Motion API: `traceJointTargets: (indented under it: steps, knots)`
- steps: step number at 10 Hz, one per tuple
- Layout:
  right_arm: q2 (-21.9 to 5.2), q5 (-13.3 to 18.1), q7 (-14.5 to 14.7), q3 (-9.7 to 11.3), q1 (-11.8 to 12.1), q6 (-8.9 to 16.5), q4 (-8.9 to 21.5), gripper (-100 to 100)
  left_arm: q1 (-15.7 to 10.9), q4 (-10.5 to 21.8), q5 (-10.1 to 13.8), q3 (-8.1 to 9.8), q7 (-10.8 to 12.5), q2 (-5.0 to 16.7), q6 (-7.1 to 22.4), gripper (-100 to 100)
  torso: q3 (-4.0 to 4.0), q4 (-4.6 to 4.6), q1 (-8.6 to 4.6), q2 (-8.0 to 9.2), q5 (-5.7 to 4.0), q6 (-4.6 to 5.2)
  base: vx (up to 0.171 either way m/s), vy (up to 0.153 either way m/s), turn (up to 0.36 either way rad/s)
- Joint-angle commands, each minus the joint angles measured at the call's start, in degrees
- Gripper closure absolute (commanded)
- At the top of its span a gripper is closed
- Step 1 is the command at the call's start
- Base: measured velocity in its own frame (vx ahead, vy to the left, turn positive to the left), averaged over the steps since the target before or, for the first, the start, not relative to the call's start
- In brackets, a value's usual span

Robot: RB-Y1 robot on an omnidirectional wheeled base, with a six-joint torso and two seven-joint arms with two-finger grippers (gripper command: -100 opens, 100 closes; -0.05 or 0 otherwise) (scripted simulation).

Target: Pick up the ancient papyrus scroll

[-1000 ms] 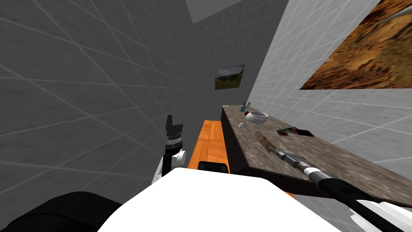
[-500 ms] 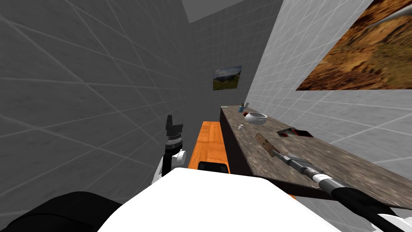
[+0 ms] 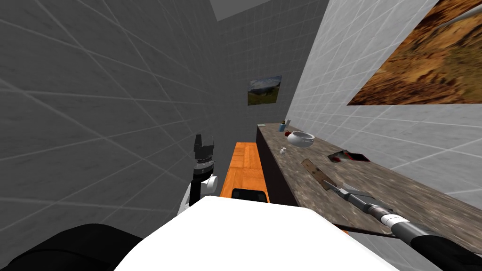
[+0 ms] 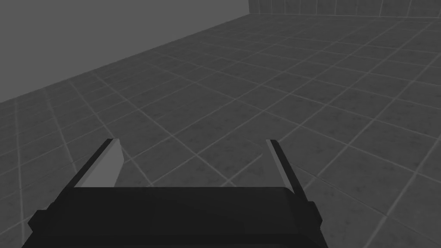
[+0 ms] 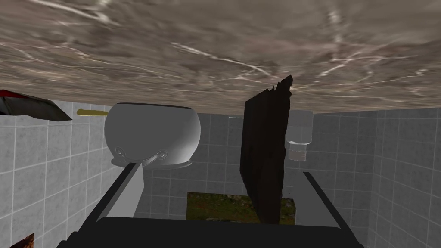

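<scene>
Scroll [image 5: 265, 155]: standing on its edge on countertop [image 3: 405, 193] toward front edge, between spread fingers of right gripper [image 5: 222, 170], not clamped. Left gripper [image 4: 191, 144]: fingers wide apart, empty.

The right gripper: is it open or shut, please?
Open: the right gripper has its fingers wide apart, the dark ragged flat strip between them.

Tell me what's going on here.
The right arm reaches along the mottled brown counter for the flat, ragged brown scroll. The right pincer is open, with the scroll between its fingers but not yet clamped. The scroll stands on its edge on the counter, nearer than a white bowl. The left pincer is open and idle, held up beside the grey tiled wall.
</scene>
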Motion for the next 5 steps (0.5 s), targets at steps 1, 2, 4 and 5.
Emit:
traceJointTargets:
  steps: [1,2,4,5]
  knots:
    - [-0.1,-0.1,-0.1,-0.2,0.2,-2.8,0.1,-100,0.0,0.0,0.0,0.00,0.0,0.0,0.0,0,0.00,0.00,0.00,0.00,0.00,0.00,0.023,-0.009,0.030]
    - [0.1,-0.4,1.6,-1.4,1.4,-4.5,3.0,-100,0.0,0.0,0.0,0.00,0.0,0.0,0.0,0,0.13,0.05,-0.10,0.23,-0.03,0.01,0.128,0.005,-0.190]
    - [0.1,-0.4,1.6,-1.4,1.4,-7.8,3.7,-100,0.0,0.0,0.0,0.00,0.0,0.0,0.0,0,-0.03,-0.01,-0.01,-0.06,-0.01,0.03,0.122,0.026,-0.069]
    - [0.1,-0.4,1.6,-1.4,1.4,-9.0,3.7,-100,0.0,0.0,0.0,0.00,0.0,0.0,0.0,0,0.02,0.01,-0.02,0.04,-0.01,0.00,0.033,0.008,0.016]
